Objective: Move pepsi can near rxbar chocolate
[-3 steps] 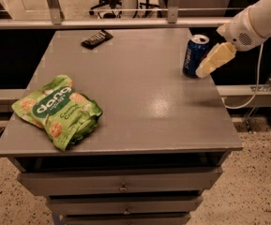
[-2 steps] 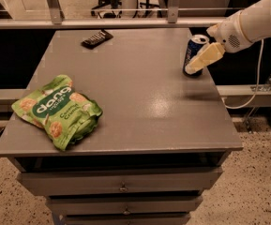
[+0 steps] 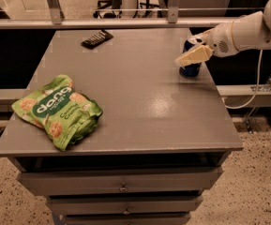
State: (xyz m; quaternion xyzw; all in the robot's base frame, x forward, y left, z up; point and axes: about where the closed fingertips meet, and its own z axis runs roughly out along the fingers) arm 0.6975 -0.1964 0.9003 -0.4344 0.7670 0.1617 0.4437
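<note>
At the far right of the counter, the pepsi can stood upright close to the right edge, and most of it was hidden. The cream-coloured gripper lay across its front, so that only the dark blue lower part and a sliver of the top showed. Its lettering could not be made out. Whether the gripper was clamped on the can or merely set against it could not be told. The white arm reached in from the right and was cut off at the edge of view. The rxbar chocolate, a flat dark packet with markings too faint to read, lay near the far edge toward the left, well apart from the can. A green snack bag lay at the near left. Drawers sat below the counter, the lowest cut off at the bottom
</note>
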